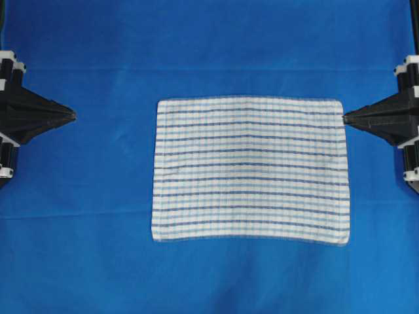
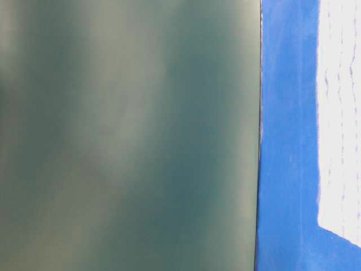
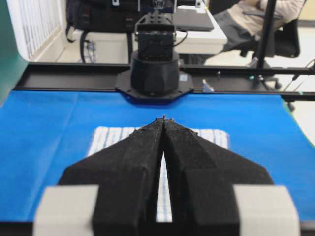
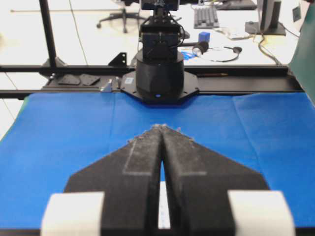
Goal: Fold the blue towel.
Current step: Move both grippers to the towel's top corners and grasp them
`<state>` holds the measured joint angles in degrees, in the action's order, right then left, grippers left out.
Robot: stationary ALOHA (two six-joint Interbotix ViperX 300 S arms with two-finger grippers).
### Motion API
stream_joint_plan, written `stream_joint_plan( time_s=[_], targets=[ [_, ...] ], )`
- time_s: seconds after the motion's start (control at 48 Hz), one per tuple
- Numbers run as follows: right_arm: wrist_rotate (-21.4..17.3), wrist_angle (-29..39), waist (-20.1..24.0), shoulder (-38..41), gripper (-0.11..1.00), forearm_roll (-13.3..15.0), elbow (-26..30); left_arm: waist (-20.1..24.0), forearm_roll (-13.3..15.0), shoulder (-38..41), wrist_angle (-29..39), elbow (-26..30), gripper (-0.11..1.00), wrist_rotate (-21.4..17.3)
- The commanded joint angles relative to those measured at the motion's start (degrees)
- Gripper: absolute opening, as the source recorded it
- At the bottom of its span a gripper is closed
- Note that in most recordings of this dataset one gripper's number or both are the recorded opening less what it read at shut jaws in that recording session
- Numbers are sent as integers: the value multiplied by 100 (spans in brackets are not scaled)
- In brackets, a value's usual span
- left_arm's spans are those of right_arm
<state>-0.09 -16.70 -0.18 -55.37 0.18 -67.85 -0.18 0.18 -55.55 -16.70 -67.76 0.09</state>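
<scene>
Where the overhead view looks straight down, the blue towel (image 1: 251,170) lies spread flat in the middle of the blue background cloth (image 1: 98,248), its stripes running left to right. The left gripper (image 1: 73,116) sits at the left edge, clenched to a point and well apart from the towel, holding nothing. The right gripper (image 1: 345,118) comes in from the right edge, also clenched and empty; its tip appears just at the towel's right border near the upper corner, though whether it touches cannot be told.

At table level, a blurred grey-green surface (image 2: 130,135) fills most of the picture; a strip of blue cloth and part of the towel show at the right.

From the left wrist, the closed black fingers (image 3: 133,162) point at the towel lying ahead, with the opposite arm's base (image 3: 155,73) beyond.

From the right wrist, the fingers (image 4: 140,162) meet at their tips over blue cloth, and a white sliver of towel shows in the gap between them
</scene>
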Motion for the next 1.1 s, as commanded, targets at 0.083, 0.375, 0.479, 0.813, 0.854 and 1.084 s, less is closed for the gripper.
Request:
stream_joint_plan(
  time_s=[0.083, 0.375, 0.479, 0.813, 0.854, 1.084],
  targets=[
    [-26, 334, -149, 88, 0, -44, 237, 343, 123, 519, -229, 176, 0, 9],
    [-308, 1969, -1371, 18, 0, -158, 290, 1046, 158, 1811, -492, 343, 0, 114],
    [-404, 2312, -1749, 185, 0, -158, 237, 1204, 158, 2250, -466, 448, 0, 237],
    [-527, 2681, -2549, 1494, 38, -158, -88, 1494, 158, 3876, -457, 826, 73, 334],
    [-527, 2689, -2575, 1670, 50, -141, -88, 1529, 158, 4052, -457, 870, 83, 334],
    [-527, 2646, -2751, 2610, 56, -123, -114, 1758, 158, 5045, -668, 1081, 87, 334]
  ],
)
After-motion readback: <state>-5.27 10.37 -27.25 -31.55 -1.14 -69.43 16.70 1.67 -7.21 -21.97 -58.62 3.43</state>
